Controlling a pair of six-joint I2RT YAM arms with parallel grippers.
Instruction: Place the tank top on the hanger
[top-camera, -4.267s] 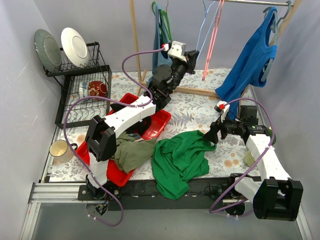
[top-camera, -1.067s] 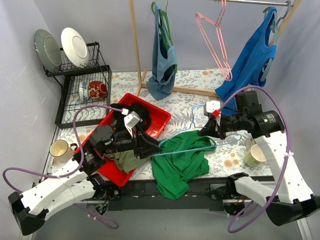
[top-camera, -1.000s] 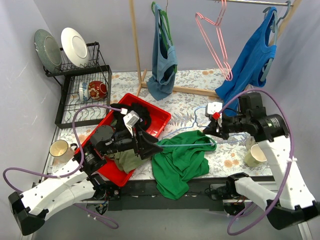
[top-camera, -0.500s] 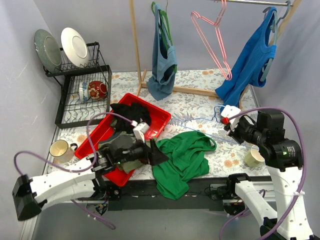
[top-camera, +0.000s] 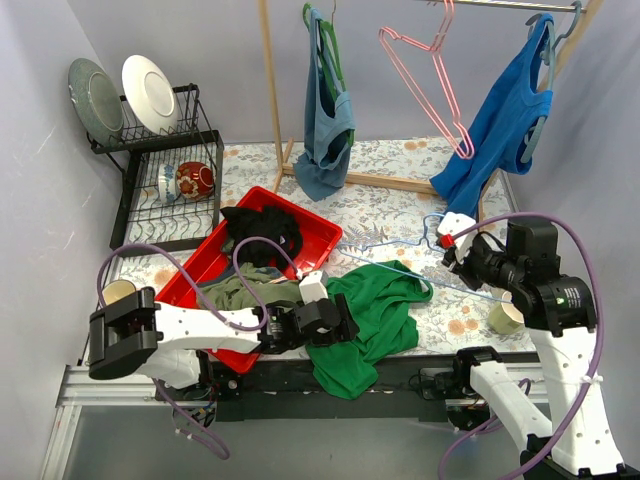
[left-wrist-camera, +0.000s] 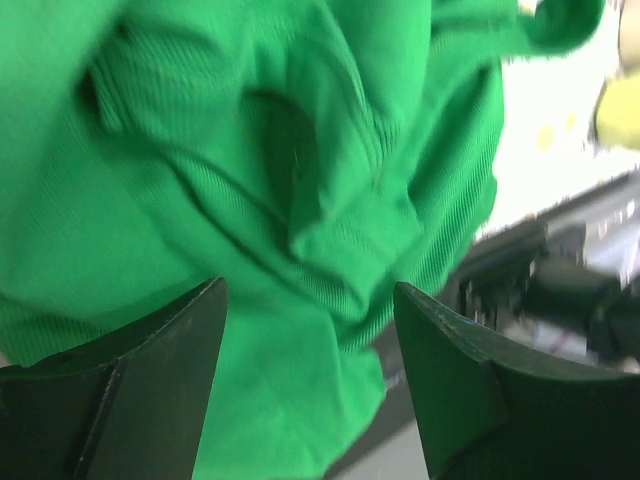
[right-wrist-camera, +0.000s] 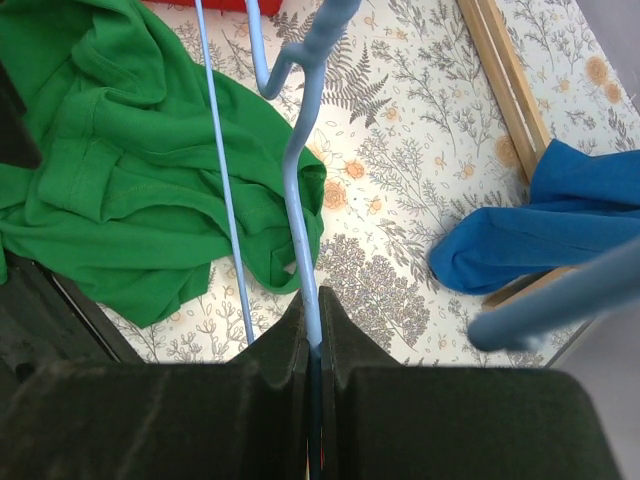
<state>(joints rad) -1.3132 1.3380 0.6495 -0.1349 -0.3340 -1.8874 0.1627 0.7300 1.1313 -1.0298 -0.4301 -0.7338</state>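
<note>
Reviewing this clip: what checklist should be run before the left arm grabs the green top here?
1. Right hand shut on the hanger: ok.
2. Left hand open: ok.
3. Left hand over the tank top: ok, fabric fills its view.
4. Fabric pinched: not ok, the jaws stand apart.
5. Strap or neck opening under the left hand: cannot tell, only blurred folds show.
6. Hanger clear of the fabric: cannot tell; one side runs over the tank top.

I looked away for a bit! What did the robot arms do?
The left gripper came down from up high and now hangs open over the tank top. The right gripper took hold of the hanger. The tank top stayed heaped; the pink hanger stayed up.
</note>
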